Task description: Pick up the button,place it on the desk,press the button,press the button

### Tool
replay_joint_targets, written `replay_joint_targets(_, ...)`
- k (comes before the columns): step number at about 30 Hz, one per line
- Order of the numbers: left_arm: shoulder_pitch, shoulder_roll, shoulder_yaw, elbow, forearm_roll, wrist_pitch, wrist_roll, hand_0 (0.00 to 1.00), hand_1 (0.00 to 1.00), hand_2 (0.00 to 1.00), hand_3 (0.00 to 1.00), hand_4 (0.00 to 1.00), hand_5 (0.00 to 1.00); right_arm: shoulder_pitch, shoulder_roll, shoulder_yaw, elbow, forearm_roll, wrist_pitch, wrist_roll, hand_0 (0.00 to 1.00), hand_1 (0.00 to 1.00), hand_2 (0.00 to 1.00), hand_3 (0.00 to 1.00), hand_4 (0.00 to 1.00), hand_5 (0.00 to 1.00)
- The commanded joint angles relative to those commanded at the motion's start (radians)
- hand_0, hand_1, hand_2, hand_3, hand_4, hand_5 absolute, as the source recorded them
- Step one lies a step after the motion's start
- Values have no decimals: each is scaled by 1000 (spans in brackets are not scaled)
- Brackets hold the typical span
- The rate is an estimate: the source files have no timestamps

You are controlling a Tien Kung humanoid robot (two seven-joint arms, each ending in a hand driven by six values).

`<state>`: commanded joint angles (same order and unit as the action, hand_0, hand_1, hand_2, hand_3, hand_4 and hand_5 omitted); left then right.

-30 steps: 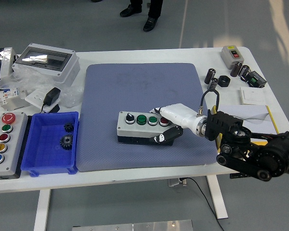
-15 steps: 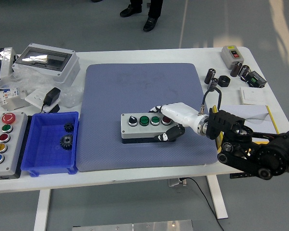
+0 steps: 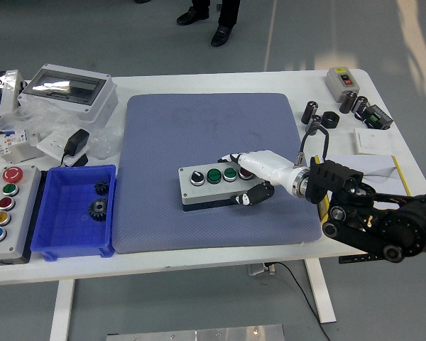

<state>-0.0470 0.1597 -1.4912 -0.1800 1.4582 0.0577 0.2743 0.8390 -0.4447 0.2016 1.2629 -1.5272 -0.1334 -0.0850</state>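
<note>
Gripping the button box (image 3: 214,187) at its right end, our right hand (image 3: 254,177) has white fingers (image 3: 236,158) laid over the top by the red button and the dark thumb (image 3: 252,198) against the front face, i.e. closed around the box. Box sits flat on the blue mat (image 3: 213,170), slightly right of mat centre, long side approx. parallel to the table's near edge. Top row, L to R: black knob, two green buttons, then a red one partly hidden under the fingers.

Right arm (image 3: 373,213) enters from the lower right, over the table (image 3: 284,78) edge. We see no left arm.

Left of mat: blue bin (image 3: 74,212) w/ two gears (image 3: 98,199) inside; beside it a grey control station (image 3: 7,213) w/ coloured buttons. Rear left: clear-lid enclosure (image 3: 67,89) and a black adapter (image 3: 77,142). Right side: small switch box (image 3: 341,79), black cylinders (image 3: 312,111), white plate (image 3: 373,141).
</note>
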Motion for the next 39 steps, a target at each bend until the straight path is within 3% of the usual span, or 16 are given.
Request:
replay_joint_targets(12,2,-1,-3,0,3,-3,-2,613,588,563,601,593,310,-4,-13,38,9,59,57,-3,848,885,884,964,454,2)
replay_joint_targets(39,6,-3,-10,0,12,-9,-3,613,586,557,599,572,287,3,-33,63,24,96,111,-1,907,954,954,998,482,2)
